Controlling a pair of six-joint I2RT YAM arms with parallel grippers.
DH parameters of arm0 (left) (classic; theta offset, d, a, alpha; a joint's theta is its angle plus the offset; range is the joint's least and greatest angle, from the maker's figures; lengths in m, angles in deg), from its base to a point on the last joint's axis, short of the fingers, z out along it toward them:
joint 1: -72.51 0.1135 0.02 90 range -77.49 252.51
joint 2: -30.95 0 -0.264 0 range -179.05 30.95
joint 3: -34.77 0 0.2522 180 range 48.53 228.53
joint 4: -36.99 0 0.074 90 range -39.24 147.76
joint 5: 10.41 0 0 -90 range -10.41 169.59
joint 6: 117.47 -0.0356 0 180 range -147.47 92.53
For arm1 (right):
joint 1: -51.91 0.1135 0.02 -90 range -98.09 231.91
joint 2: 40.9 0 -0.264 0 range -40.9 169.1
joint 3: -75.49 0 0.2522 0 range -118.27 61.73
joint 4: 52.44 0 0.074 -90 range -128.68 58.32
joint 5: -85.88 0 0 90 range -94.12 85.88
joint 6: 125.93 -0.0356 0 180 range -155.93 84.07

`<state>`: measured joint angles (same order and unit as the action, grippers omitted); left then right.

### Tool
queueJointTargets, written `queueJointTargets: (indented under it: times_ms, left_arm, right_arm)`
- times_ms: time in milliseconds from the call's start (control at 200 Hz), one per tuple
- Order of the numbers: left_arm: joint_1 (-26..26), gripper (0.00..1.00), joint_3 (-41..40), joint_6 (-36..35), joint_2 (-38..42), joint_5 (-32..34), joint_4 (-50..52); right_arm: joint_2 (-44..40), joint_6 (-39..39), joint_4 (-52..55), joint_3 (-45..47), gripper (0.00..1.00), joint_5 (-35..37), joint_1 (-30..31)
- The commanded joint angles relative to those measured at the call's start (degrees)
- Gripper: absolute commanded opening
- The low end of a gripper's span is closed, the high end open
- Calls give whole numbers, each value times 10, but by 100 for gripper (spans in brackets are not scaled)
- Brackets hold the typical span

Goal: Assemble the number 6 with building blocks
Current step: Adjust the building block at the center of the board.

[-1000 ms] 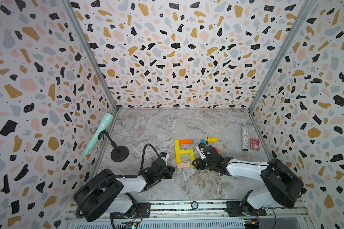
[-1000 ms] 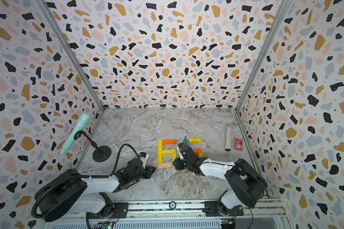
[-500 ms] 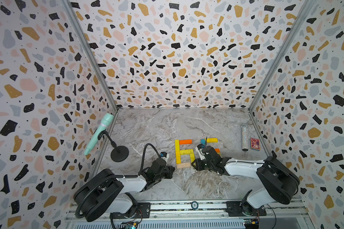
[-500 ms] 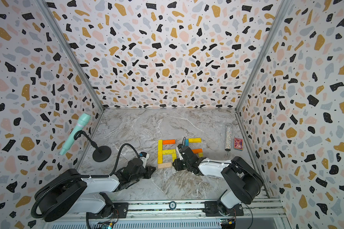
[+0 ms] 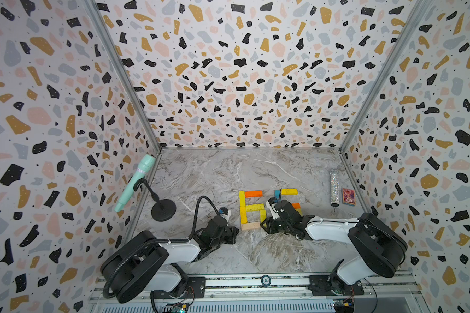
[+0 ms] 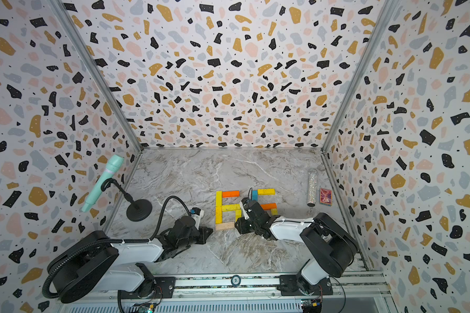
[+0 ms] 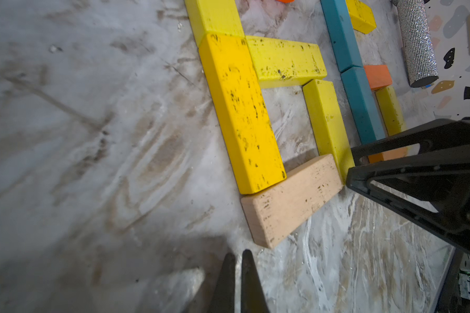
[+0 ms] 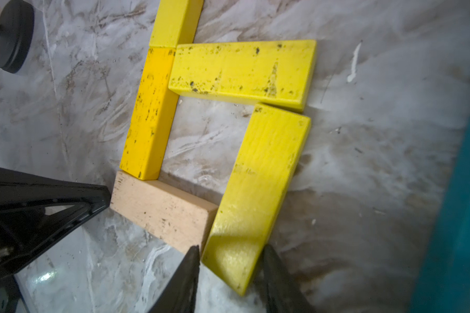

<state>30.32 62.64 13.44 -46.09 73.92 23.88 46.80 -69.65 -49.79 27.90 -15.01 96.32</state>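
The grey marble-patterned tabletop (image 5: 228, 176) carries everything; places here are given from the plain beige wooden plank (image 5: 250, 225). A mint-green microphone on a black stand (image 5: 135, 181) stands well to that plank's left. A glittery clear tube (image 5: 334, 187) and a red patterned card box (image 5: 348, 196) lie well to its right and farther back.

The right gripper (image 8: 229, 252) reaches in at the beige plank's right end, its fingers pinching the near end of the short yellow wooden plank (image 8: 255, 184) that touches that end. The left gripper (image 7: 236, 254), fingers pressed together, lies just beside the beige plank's left end.

Behind the beige plank, a yellow two-plank spine (image 5: 242, 208), a yellow crossbar plank (image 5: 254, 207) and an orange top plank (image 5: 253, 193) complete a 6. Right of it lie teal planks (image 7: 361, 108), partly hidden in both top views.
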Motion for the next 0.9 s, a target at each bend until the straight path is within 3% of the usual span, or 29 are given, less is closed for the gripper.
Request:
queueJointTargets:
  times_ms: [0, 536, 891]
  left_arm:
    - [-3, 0, 10, -14, -4, 6, 26]
    - [-3, 0, 21, -13, -32, 1, 15]
    - [-3, 0, 21, -14, 1, 36, 61]
  right_arm:
    - [4, -8, 0, -12, 40, 3, 5]
    - [-52, 12, 33, -20, 48, 28, -17]
    - [1, 41, 21, -58, 50, 4, -39]
